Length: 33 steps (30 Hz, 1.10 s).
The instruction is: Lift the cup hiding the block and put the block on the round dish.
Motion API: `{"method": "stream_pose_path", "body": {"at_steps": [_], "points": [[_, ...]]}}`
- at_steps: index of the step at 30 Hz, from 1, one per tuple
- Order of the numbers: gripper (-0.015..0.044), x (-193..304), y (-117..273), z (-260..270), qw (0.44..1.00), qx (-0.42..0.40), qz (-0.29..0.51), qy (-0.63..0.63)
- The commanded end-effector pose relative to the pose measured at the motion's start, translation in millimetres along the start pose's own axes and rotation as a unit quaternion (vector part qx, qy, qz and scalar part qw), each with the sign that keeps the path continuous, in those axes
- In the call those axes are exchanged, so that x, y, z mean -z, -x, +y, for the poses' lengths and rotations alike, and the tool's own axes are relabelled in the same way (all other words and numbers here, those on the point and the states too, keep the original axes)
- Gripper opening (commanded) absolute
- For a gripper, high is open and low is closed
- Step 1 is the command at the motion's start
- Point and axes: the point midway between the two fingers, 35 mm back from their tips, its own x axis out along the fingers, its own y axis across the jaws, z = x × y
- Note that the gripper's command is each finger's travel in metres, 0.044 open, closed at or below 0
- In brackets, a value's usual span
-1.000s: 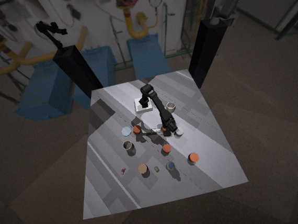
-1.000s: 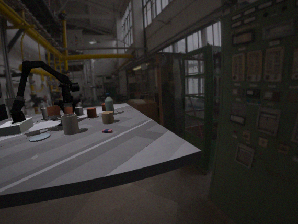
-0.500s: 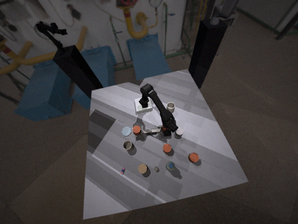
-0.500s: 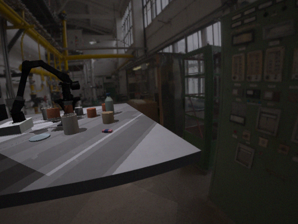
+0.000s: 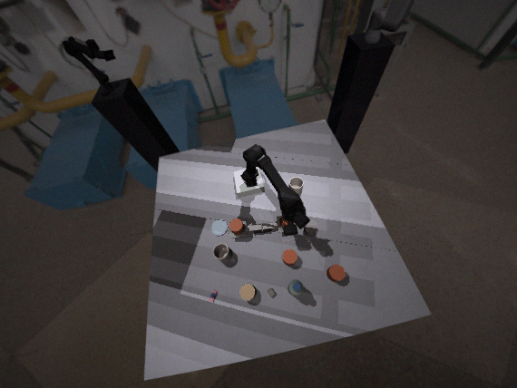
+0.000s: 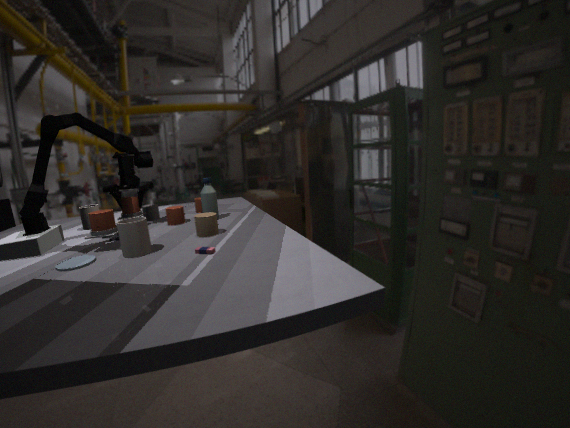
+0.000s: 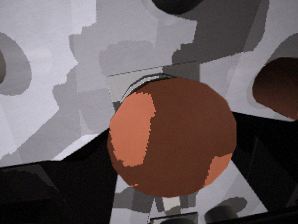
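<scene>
Above the balance's far end, the arm [image 5: 273, 178] [image 6: 82, 121] points its part-open tool [image 5: 286, 223] [image 6: 131, 200] [image 7: 162, 119] down, gripping an orange cup [image 5: 284, 222] [image 6: 130, 205] [image 7: 172, 137].

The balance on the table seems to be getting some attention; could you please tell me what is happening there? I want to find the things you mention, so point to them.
The arm's gripper [image 5: 290, 226] [image 7: 162, 119] is shut on the orange cup [image 5: 284, 222] [image 6: 130, 205] [image 7: 182, 135] at one end of the balance [image 5: 263, 227]. The matching cup [image 5: 236, 226] [image 6: 102, 220] stands on the other end, beside the round dish [image 5: 219, 227] [image 6: 76, 262]. No block shows on the dish.
</scene>
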Motion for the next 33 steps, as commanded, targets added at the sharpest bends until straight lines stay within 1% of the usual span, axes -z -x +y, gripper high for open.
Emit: {"method": "stream_pose_path", "body": {"at_steps": [1,33], "points": [[0.0000,-3.4,11.0,-3.4,1.000,0.009,-0.008,0.003],[0.0000,-2.9,52.2,-2.9,1.000,0.009,-0.008,0.003]]}}
